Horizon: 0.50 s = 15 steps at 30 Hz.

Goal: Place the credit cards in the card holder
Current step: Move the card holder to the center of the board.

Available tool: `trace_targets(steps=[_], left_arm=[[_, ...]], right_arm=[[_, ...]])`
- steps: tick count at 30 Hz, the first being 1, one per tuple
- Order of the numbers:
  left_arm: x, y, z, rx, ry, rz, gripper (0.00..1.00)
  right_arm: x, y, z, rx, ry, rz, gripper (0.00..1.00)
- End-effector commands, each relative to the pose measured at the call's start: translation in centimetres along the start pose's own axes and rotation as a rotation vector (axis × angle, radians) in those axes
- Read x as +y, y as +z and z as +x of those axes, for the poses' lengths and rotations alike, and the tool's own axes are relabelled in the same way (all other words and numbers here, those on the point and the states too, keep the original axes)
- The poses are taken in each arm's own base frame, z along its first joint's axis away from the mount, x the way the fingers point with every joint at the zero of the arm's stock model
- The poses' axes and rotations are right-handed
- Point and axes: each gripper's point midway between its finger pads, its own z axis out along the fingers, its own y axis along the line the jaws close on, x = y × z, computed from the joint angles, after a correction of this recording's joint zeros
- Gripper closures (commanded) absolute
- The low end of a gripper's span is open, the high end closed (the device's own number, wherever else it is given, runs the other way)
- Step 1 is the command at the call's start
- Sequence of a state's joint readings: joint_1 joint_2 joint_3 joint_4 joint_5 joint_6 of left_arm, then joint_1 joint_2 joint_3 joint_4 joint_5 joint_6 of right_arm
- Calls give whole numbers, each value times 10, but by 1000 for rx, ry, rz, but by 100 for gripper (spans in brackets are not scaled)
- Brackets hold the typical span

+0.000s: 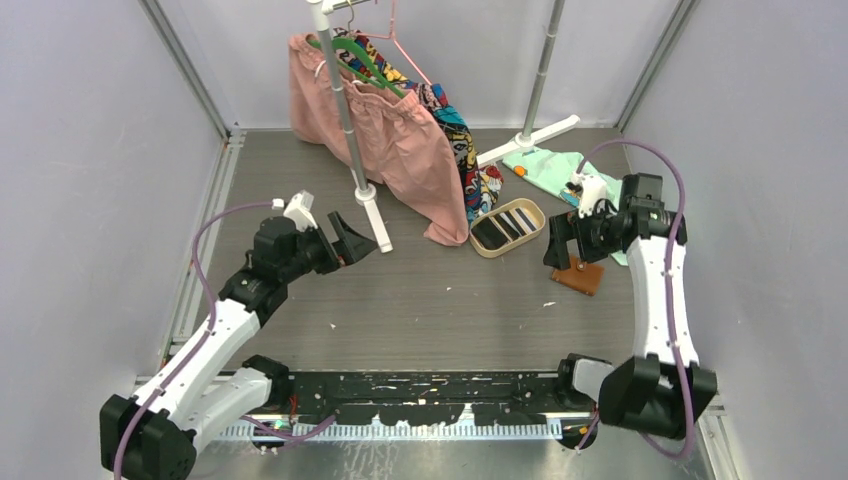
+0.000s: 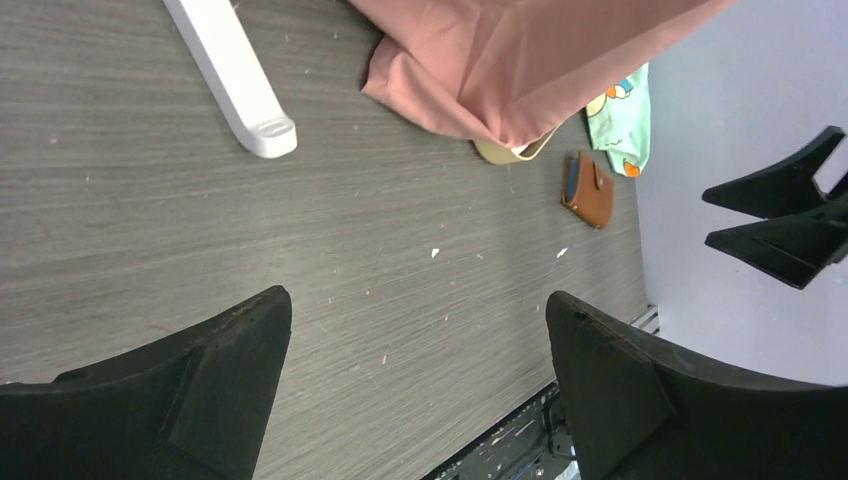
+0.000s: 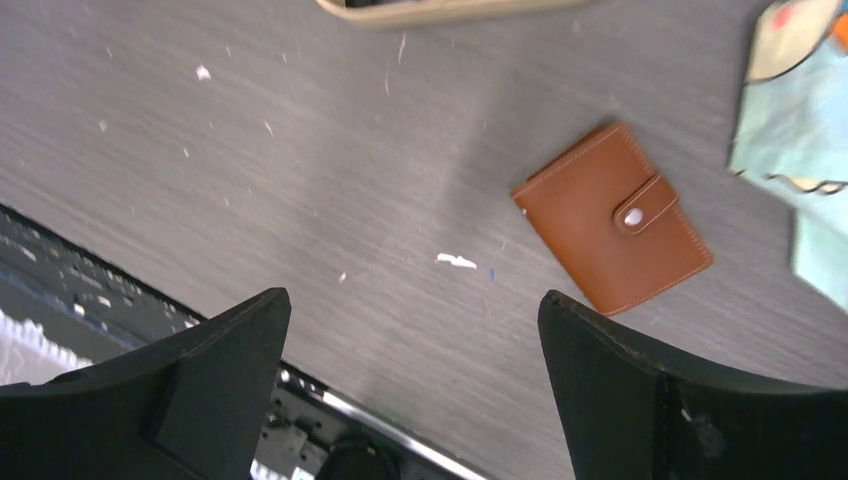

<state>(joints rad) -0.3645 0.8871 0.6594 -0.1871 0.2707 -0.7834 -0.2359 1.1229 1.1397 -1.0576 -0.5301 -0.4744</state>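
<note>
Right wrist view gives us the card holder [image 3: 612, 231]: smooth tan-brown leather, stitched along its edges, folded shut under a snapped tab, lying flat on the grey wood-grain table [image 3: 300, 150]. We see the right gripper [image 3: 415, 310] above bare tabletop just beside it, its black wedge-shaped jaws wide apart and holding nothing. From above, dark flat credit cards [image 1: 492, 232] lie in an oval beige tray [image 1: 540, 214] near the holder. Our left gripper [image 1: 352, 240] hangs well apart, jaws likewise spread and empty.
</note>
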Motion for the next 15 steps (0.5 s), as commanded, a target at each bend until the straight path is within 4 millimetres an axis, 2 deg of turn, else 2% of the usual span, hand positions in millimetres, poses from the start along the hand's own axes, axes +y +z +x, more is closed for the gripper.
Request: trace_targets(steps=[1,4,7,11,15], left_arm=[[-19,-5,-11,-73,10,112,3],[-18,-6,-5,-71,15,135,3],[-15,-4,3,-71,-6,159,4],[-19,-4,6,-64,-5,198,7],[-18,-6,13,-48,6,213,8]], right_arm=[[-8,13,38,199,-36,-54,0],[-18,24,48,247,-28,-63,1],[-36,39,53,271,-33,-27,4],[-54,57,59,323,-68,-35,13],[-87,75,62,387,-108,9,21]])
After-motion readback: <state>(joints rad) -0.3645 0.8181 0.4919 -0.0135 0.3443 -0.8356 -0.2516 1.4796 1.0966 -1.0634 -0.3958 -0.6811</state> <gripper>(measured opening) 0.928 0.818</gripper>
